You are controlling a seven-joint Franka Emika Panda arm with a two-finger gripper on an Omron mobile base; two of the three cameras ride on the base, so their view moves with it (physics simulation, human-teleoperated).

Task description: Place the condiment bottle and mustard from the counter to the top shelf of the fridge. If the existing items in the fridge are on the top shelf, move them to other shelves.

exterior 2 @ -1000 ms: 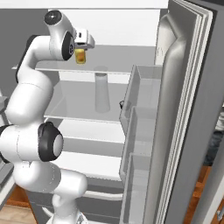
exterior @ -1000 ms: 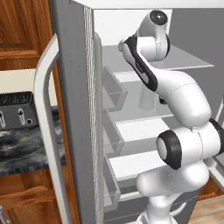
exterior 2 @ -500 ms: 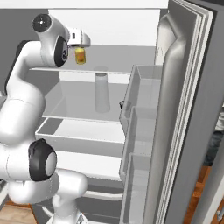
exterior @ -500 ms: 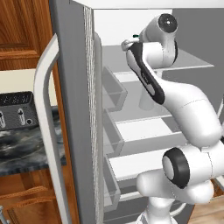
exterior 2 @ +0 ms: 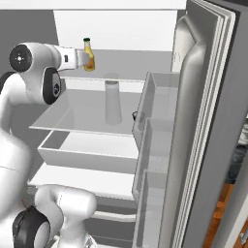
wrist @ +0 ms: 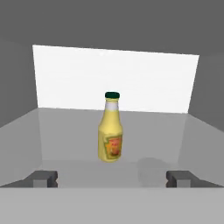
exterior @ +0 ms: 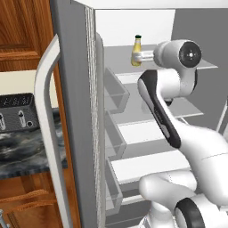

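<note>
Standing upright on top shelf [exterior: 202, 64] near its front edge, mustard [exterior: 136, 50] at 12 o'clock. Seen from right base: jug [exterior 2: 112, 102] one shelf lower, 5 o'clock of mustard [exterior 2: 88, 54]. Through hand camera: gripper [wrist: 111, 178] spread wide, empty, mustard [wrist: 110, 129] free ahead, bare shelf either side.

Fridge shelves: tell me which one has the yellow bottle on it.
The top shelf, highest in the fridge. The mustard stands upright there before the open gripper; the shelf below carries the pale jug.
</note>
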